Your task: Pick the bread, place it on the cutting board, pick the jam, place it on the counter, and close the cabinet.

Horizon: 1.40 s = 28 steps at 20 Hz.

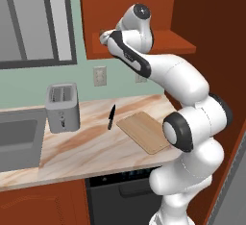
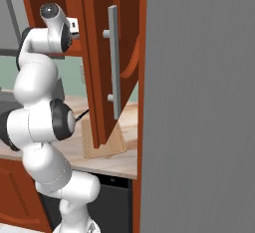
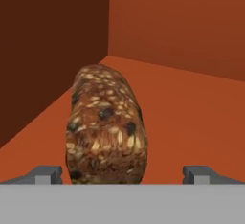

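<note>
The bread (image 3: 106, 122), a dark brown seeded loaf, lies on the reddish-brown shelf of the cabinet (image 3: 191, 108), close to its back left corner. My gripper (image 3: 123, 175) is open, and the near end of the loaf sits between its two fingertips (image 3: 45, 174) without touching them. From the left base view the hand (image 1: 104, 37) reaches into the open cabinet (image 1: 161, 43) above the counter (image 1: 86, 147). The cabinet door (image 2: 99, 53) stands open with its long grey handle (image 2: 114, 62). The cutting board (image 1: 143, 131) lies on the counter below. The jam is out of view.
A grey toaster (image 1: 62, 107) stands at the counter's left beside a sink (image 1: 17, 140). A black knife (image 1: 111, 117) lies just left of the board. A tall grey panel (image 2: 199, 102) flanks the open door on the right.
</note>
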Motion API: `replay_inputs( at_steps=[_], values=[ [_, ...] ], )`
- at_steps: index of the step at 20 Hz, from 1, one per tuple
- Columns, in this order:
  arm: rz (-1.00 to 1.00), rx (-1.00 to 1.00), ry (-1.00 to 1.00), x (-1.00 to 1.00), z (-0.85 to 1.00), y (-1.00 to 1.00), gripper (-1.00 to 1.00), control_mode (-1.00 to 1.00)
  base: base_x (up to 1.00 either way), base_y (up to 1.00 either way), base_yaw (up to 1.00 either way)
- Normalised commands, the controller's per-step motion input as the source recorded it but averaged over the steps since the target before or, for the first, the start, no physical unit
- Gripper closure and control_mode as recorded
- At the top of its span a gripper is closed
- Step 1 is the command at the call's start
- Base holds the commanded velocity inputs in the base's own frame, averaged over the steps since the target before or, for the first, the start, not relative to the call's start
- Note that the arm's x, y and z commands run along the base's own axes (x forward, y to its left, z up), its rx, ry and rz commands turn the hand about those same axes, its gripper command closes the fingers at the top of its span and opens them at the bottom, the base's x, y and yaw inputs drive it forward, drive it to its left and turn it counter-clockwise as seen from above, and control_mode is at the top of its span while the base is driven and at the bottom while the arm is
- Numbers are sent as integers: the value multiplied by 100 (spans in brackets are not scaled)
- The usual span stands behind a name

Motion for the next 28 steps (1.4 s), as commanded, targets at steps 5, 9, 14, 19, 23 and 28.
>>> replay_inputs(
  at_steps=[5, 9, 14, 19, 23, 28],
  values=[
    [0, 0, 0, 8, 0, 20, -100, -100, 0, 0, 0],
    [0, 0, 0, 9, 0, 12, -100, -100, 0, 0, 0],
    [0, 0, 0, 12, 0, 6, -100, -100, 0, 0, 0],
    [0, 0, 0, 9, 0, 0, -100, -100, 0, 0, 0],
    [0, 0, 0, 7, 0, 0, -100, -100, 0, 0, 0],
    [0, 0, 2, 1, -6, 3, -100, -100, 0, 0, 0]
  ],
)
